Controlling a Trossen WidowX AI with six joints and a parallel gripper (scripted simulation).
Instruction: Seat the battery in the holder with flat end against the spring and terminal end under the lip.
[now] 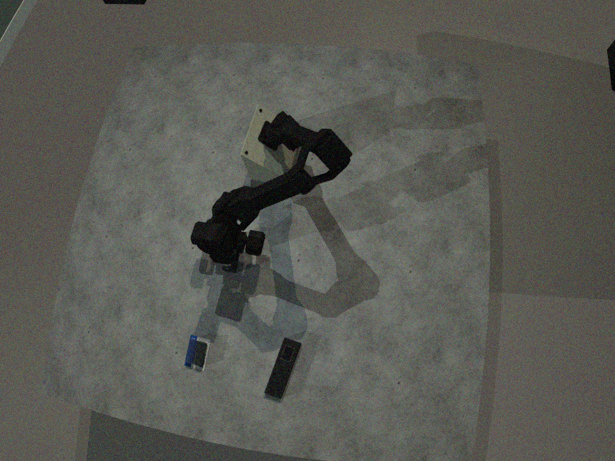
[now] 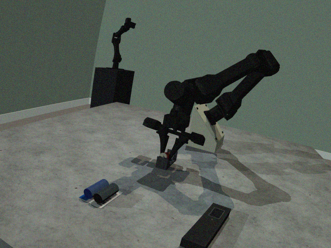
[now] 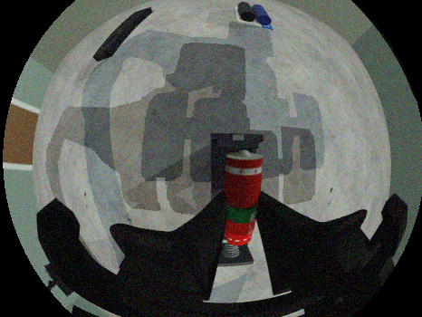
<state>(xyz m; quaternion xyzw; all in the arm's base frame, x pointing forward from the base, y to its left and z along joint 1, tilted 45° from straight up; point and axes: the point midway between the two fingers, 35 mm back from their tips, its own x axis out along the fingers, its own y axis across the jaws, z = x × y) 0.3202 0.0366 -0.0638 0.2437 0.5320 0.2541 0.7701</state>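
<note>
The red battery (image 3: 244, 183) (image 2: 167, 154) with a green band is between my fingertips. My gripper (image 3: 240, 196) (image 2: 166, 155) is shut on it, one finger on each side. The black holder (image 3: 218, 168) (image 2: 161, 162) is directly below. In the wrist view, the battery's silver terminal end points toward the holder's lip (image 3: 238, 137). Its flat end is near the coiled spring (image 3: 231, 250), which shows partly past it. The battery's end shows above the holder's near wall in the exterior view. The fingers hide the holder's sides, and contact inside cannot be told.
A blue cylinder (image 1: 190, 351) (image 2: 96, 187) (image 3: 262, 14) and a dark cylinder (image 1: 200, 353) (image 2: 106, 192) (image 3: 245, 12) lie on a small card in front. A long black box (image 1: 282, 369) (image 2: 204, 226) (image 3: 122, 33) lies to one side. A cream wedge (image 1: 253, 141) (image 2: 199, 133) stands under the arm's base.
</note>
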